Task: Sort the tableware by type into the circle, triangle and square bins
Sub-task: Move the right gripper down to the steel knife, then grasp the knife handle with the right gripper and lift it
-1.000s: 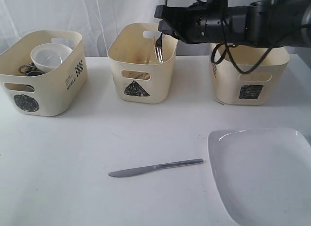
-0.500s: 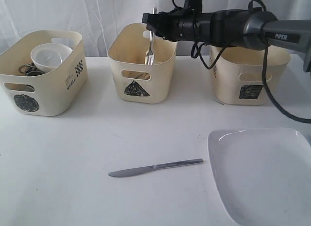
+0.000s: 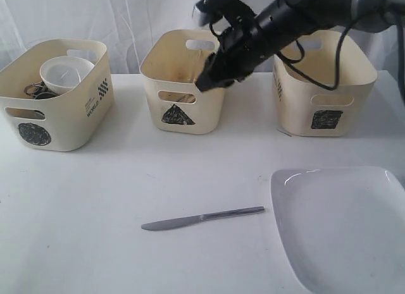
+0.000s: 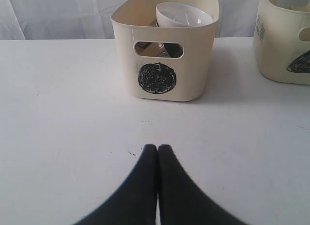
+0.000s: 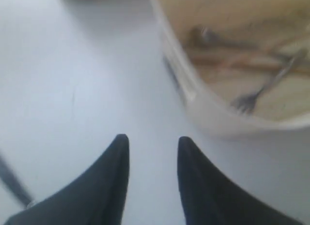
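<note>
A steel knife (image 3: pixel 202 218) lies flat on the table's middle, beside the large white plate (image 3: pixel 342 227) at the front right. My right gripper (image 3: pixel 206 84) hangs open and holds nothing, tilted down at the front right corner of the triangle bin (image 3: pixel 180 85). The right wrist view shows its gripper (image 5: pixel 150 140) over bare table beside that bin (image 5: pixel 193 97), where the fork (image 5: pixel 261 92) and wooden chopsticks (image 5: pixel 242 60) lie. The circle bin (image 3: pixel 54 110) holds the white bowl (image 3: pixel 63 73) and steel ware (image 3: pixel 35 90). My left gripper (image 4: pixel 158 147) is shut, short of the circle bin (image 4: pixel 157 80).
The square bin (image 3: pixel 326 91) stands at the back right, behind my right arm's cables. A white curtain hangs behind the bins. The plate reaches past the table's front right corner of the view. The knife's handle (image 5: pixel 12 184) shows at the right wrist view's edge.
My right gripper held the fork upright over the triangle bin; it has let go, the fork now lies in the bin, and the gripper has swung down towards the bin's front, open.
</note>
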You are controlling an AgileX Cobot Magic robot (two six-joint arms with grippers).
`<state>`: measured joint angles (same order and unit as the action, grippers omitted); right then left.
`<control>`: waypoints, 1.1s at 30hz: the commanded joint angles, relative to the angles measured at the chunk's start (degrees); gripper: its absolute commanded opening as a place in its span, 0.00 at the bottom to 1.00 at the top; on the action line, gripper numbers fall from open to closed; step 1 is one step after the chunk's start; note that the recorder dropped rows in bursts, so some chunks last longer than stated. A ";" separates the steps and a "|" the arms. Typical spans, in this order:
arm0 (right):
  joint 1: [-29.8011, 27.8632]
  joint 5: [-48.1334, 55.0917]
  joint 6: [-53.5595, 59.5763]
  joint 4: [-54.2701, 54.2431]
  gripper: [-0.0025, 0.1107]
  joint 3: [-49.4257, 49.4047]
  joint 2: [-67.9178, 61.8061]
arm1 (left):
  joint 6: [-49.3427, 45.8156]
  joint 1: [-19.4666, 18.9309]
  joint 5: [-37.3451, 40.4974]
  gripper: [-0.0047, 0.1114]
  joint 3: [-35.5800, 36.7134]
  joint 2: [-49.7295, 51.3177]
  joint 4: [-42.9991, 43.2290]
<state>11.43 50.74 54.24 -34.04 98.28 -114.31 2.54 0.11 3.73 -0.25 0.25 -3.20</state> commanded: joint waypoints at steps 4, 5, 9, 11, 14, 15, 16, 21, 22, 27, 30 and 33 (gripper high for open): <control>8.97 10.44 -1.42 27.17 0.35 -11.29 8.34 | 0.26 -0.04 -0.30 0.04 0.25 -0.25 0.00; 10.01 10.00 -1.41 28.68 0.37 -12.17 8.49 | 0.26 -0.04 -0.30 0.04 0.25 -0.25 0.00; 15.86 6.82 -1.69 34.92 0.43 -15.81 8.35 | 0.26 -0.04 -0.30 0.04 0.25 -0.25 0.00; 18.38 5.73 -1.69 35.59 0.43 -17.10 8.22 | 0.26 -0.04 -0.30 0.04 0.25 -0.25 0.00; 20.91 5.13 -1.69 37.07 0.43 -18.40 7.43 | 0.26 -0.04 -0.30 0.04 0.25 -0.25 0.00; 21.51 4.91 -1.55 37.71 0.43 -19.14 7.12 | 0.26 -0.04 -0.30 0.04 0.25 -0.25 0.00; 21.85 4.89 -0.66 38.48 0.43 -19.73 6.82 | 0.26 -0.04 -0.30 0.04 0.25 -0.25 0.00; 22.77 3.88 1.02 38.78 0.43 -21.16 3.82 | 0.26 -0.04 -0.30 0.04 0.25 -0.25 0.00; 22.77 3.32 1.02 38.78 0.43 -21.16 3.10 | 0.26 -0.04 -0.30 0.04 0.25 -0.25 0.00; 22.77 1.46 1.02 39.06 0.43 -21.16 0.86 | 0.26 -0.04 -0.30 0.04 0.25 -0.25 0.00; 22.77 0.17 1.02 40.18 0.43 -21.16 -0.89 | 0.26 -0.04 -0.30 0.04 0.25 -0.25 0.00; 22.77 -0.91 1.02 40.56 0.43 -21.16 -2.18 | 0.26 -0.04 -0.30 0.04 0.25 -0.25 0.00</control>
<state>34.08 50.43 54.58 5.59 77.40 -116.05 2.54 0.11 3.73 -0.25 0.25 -3.20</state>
